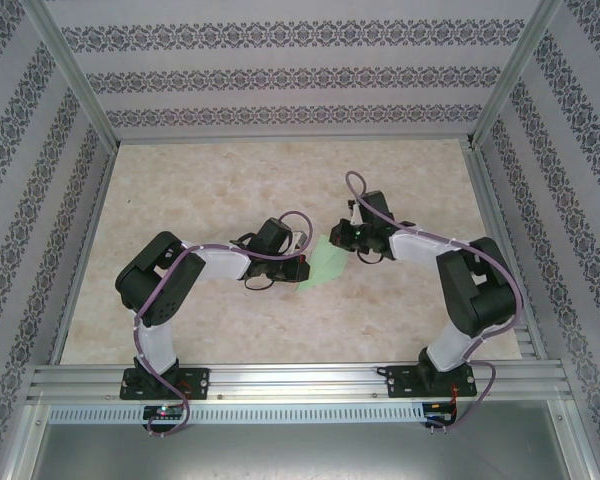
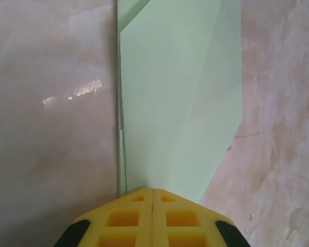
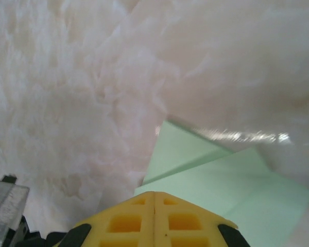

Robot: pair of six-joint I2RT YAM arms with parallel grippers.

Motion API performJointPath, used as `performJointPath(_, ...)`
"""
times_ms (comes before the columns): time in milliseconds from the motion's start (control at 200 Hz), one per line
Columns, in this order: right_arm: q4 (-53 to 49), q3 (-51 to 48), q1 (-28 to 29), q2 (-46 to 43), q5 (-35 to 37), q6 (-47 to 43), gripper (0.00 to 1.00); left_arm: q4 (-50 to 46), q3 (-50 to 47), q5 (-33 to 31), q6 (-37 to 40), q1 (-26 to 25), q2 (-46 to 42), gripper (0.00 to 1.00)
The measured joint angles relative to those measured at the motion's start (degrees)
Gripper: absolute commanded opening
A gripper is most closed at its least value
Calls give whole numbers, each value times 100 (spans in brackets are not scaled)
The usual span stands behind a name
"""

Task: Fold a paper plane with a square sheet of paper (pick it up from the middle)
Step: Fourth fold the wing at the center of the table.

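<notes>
Your green paper (image 1: 325,262) lies flat on the marbled table (image 1: 210,190), about mid-table, between the two claws. It is part-folded. From the left wrist camera the paper (image 2: 180,103) shows a long diagonal crease, a slanted lower right edge and a small flap at its top left corner.

In the top view your left claw (image 1: 298,270) sits at the near left end of the paper. From its own camera the left claw (image 2: 152,193) has both yellow fingers pressed together with the seam closed. The tips are at the paper's near edge, and the sheet runs straight away from them. You cannot tell whether the tips only rest on the paper or nip its edge.

Your right claw (image 1: 342,238) sits at the far right end of the paper. From its own camera the right claw (image 3: 154,195) is likewise pressed together. Its tips are at the near edge of the paper (image 3: 237,180), where two green layers overlap. Contact there is also unclear.
</notes>
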Motion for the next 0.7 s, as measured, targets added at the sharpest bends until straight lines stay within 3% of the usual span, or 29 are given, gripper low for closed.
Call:
performJointPath(475, 79, 39, -557, 743, -455, 17, 0, 4, 2, 0, 2, 0, 7, 0)
performJointPath(699, -55, 326, -1005, 813, -66, -28, 0, 2, 11, 4, 2, 0, 17, 0)
